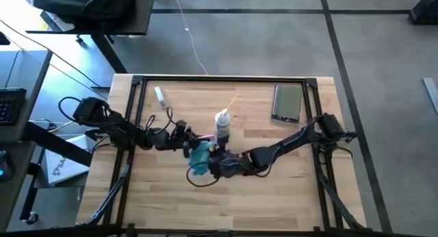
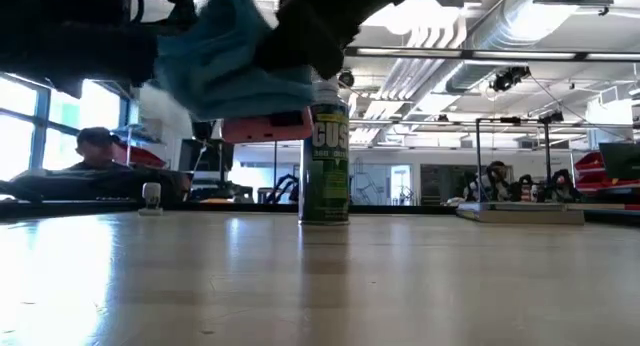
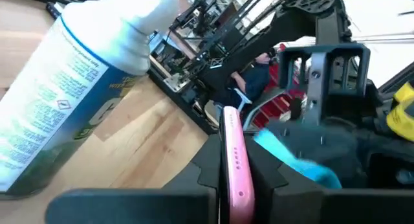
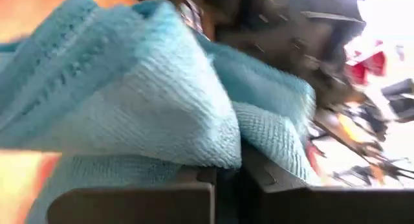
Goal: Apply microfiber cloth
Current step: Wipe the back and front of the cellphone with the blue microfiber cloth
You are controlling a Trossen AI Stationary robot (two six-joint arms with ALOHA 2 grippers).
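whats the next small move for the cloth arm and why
Probably press the right claw and its microfiber cloth against the pink phone and start a short wipe. The left claw grips that phone edge-up above the table, with the cloth bunched right beside it, near the spray can.

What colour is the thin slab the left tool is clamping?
Pink, clearest in the left wrist view.
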